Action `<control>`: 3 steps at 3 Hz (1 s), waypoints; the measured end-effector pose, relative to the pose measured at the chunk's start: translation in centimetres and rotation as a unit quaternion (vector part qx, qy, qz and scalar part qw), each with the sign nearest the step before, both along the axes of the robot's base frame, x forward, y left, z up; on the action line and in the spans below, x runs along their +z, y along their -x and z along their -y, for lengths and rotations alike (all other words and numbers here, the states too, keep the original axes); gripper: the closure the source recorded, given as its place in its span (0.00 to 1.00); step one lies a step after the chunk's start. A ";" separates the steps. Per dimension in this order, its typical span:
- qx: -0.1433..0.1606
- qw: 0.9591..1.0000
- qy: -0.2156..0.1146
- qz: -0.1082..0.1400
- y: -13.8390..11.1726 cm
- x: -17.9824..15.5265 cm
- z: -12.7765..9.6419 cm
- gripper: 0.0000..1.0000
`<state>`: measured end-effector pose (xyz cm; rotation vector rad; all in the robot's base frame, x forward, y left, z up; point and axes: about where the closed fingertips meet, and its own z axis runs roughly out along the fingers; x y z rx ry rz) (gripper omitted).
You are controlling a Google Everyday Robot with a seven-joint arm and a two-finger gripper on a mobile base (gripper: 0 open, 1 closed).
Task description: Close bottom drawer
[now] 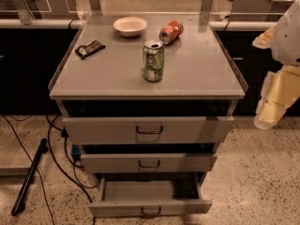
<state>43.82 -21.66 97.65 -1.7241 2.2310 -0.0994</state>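
Camera view: the gripper (269, 111) is hovering off the tabletop's (197, 74) right edge, its grip impossible to tell; the rigid bottom drawer (150, 206) is probably needing just a square push on its front.

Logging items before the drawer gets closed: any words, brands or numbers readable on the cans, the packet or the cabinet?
Upright green metal can: print blurred, unreadable.
Red metal can lying on its side: markings unreadable.
Dark flat packet: pale label, unreadable.
White round bowl, open grey metal bottom drawer: no text.
Pale gripper at the right edge, beside the grey cabinet: no text seen.
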 end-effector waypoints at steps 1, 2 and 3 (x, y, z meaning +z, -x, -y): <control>0.000 1.000 0.000 0.000 0.0 0.0 0.0 0.00; 0.000 1.000 -0.001 0.001 0.1 -0.2 0.0 0.12; 0.001 1.000 -0.004 0.002 0.3 -0.9 -0.1 0.37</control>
